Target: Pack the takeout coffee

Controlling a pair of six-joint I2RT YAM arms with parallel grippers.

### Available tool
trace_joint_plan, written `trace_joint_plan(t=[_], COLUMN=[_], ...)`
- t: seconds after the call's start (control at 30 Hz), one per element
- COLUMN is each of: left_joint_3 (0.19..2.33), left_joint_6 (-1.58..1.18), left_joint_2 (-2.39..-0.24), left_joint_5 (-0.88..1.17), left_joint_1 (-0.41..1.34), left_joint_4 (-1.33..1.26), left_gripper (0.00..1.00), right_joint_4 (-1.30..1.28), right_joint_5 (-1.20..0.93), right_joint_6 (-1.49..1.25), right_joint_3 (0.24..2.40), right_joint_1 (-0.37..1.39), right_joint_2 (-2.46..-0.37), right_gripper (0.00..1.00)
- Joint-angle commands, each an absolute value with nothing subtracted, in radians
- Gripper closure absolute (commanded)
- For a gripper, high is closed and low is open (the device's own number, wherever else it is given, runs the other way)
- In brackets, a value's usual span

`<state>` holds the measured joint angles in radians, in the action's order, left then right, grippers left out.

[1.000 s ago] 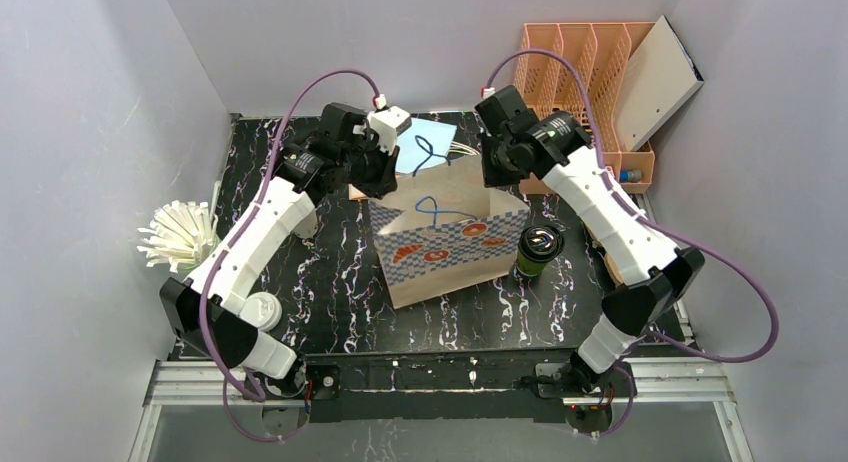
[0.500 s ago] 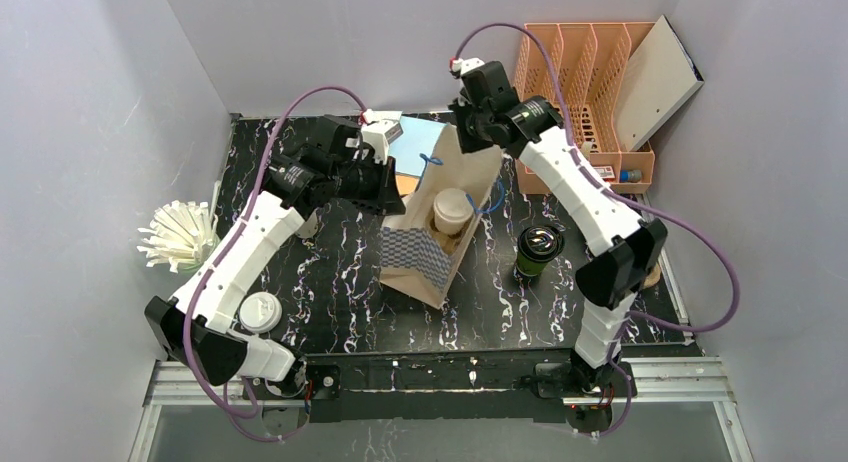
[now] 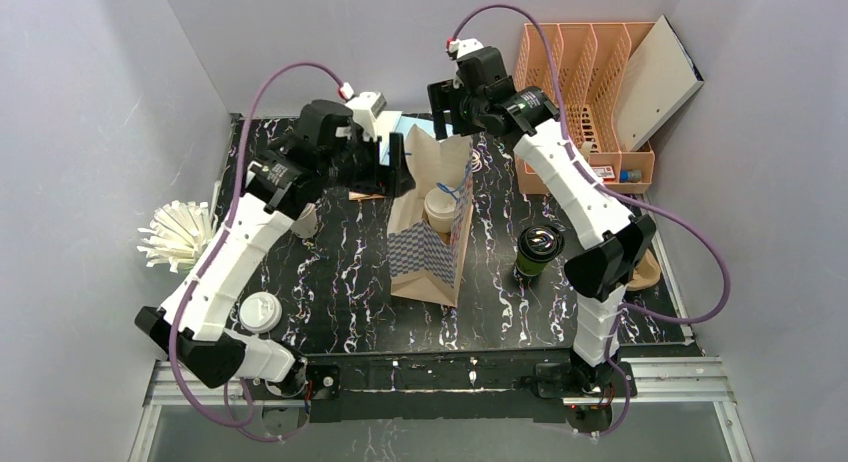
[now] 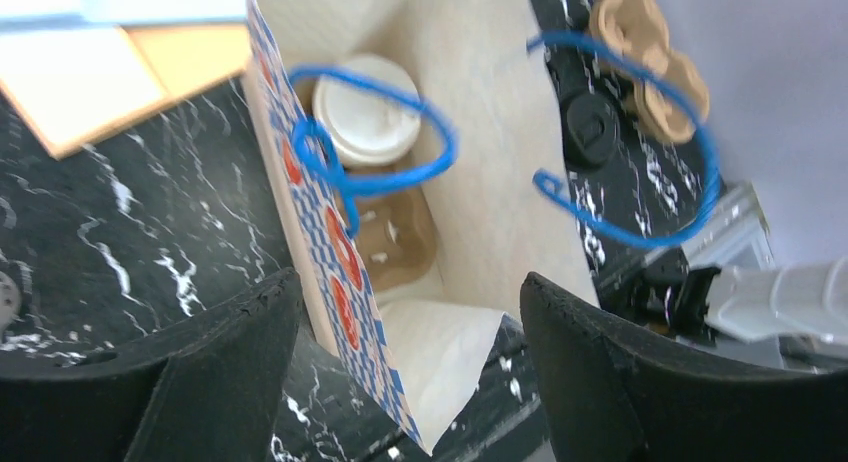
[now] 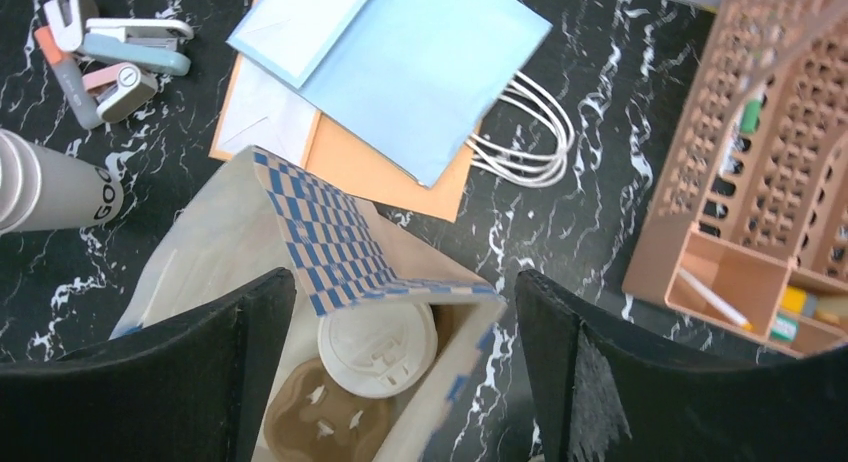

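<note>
Both your left gripper (image 4: 405, 307) and right gripper (image 5: 405, 302) just sprang wide open off the blue-checked brown paper bag (image 3: 425, 257), so it stands alone, dark green tapered paper cup (image 3: 538, 250) still outside.

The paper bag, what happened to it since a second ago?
The paper bag turned from showing its wide printed side to standing narrow with its mouth open, so a white-lidded cup shows inside. The left gripper and right gripper both opened, let go, and now hang above it. The dark green cup stayed put beside the bag.
</note>
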<state>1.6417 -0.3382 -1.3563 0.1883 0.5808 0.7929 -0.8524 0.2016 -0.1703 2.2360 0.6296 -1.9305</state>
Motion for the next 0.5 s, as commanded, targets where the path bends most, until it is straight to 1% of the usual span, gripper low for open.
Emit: trace_joint_plan(t=[0.0, 0.07, 0.17, 0.3, 0.4, 0.47], left_joint_3=[1.785, 1.839, 1.911, 2.003, 2.040, 2.051], left_joint_6=[-0.333, -0.332, -0.384, -0.419, -0.407, -0.402], left_joint_2=[-1.407, -1.442, -1.496, -1.598, -1.691, -1.735], left_joint_5=[0.033, 0.037, 0.128, 0.248, 0.305, 0.321], left_joint_1=[0.576, 0.562, 0.485, 0.413, 0.399, 0.397], left_joint_4=[0.866, 0.869, 0.799, 0.714, 0.685, 0.666], left_gripper=[0.21, 0.21, 0.22, 0.35, 0.39, 0.40], right_joint_4=[-0.916, -0.953, -0.997, -0.982, -1.024, -1.084], right_joint_5=[0.326, 0.358, 0.396, 0.407, 0.459, 0.485], right_joint_6=[-0.315, -0.373, -0.451, -0.454, -0.439, -0.443], right_joint_3=[2.270, 2.263, 2.209, 2.079, 2.050, 2.046], right_joint_1=[0.627, 0.627, 0.627, 0.626, 0.627, 0.623], right_joint_2=[-1.840, -1.817, -1.748, -1.632, -1.586, -1.571], right_gripper=[0.10, 0.10, 0.10, 0.11, 0.11, 0.10])
